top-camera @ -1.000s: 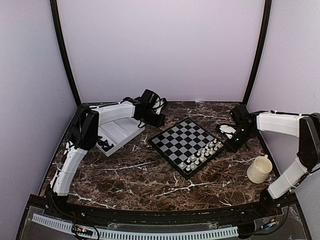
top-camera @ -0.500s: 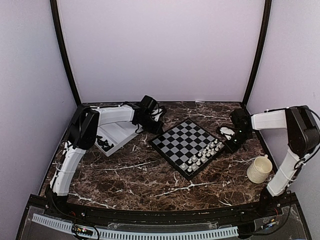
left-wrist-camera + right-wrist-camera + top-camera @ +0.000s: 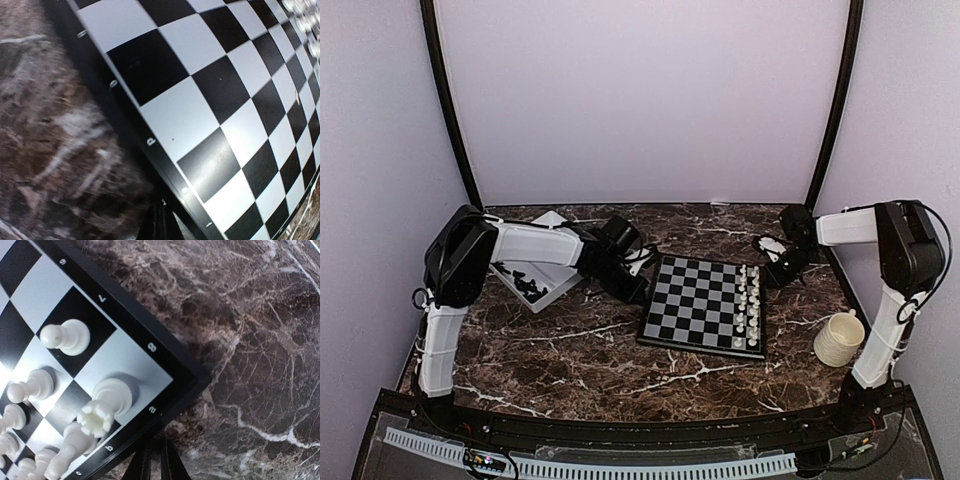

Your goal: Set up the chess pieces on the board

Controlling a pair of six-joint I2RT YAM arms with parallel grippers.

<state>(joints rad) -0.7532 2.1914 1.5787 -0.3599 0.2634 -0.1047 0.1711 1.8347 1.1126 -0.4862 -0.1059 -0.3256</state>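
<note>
The board (image 3: 692, 305) lies near the table's middle, its edges roughly square to the table. White chessmen (image 3: 748, 300) fill its two right-hand columns. The black chess pieces (image 3: 528, 286) lie loose in the white tray (image 3: 552, 262) at the left. My left gripper (image 3: 638, 292) is shut, and its tips (image 3: 162, 226) rest against the board's (image 3: 200, 100) left rim. My right gripper (image 3: 770, 280) is shut with nothing in it. In the right wrist view its tips (image 3: 155, 462) sit at the board's (image 3: 125, 360) rim by the far right corner, next to a white rook (image 3: 95, 420).
A cream mug (image 3: 840, 338) stands at the right, near the right arm's base. Dark marble table (image 3: 590, 350) spreads in front of the board. White walls and two black posts close the back.
The board has turned from a diamond pose to nearly square with the table. Both grippers swung round with its edges, the left toward the near left rim, the right toward the far right corner.
</note>
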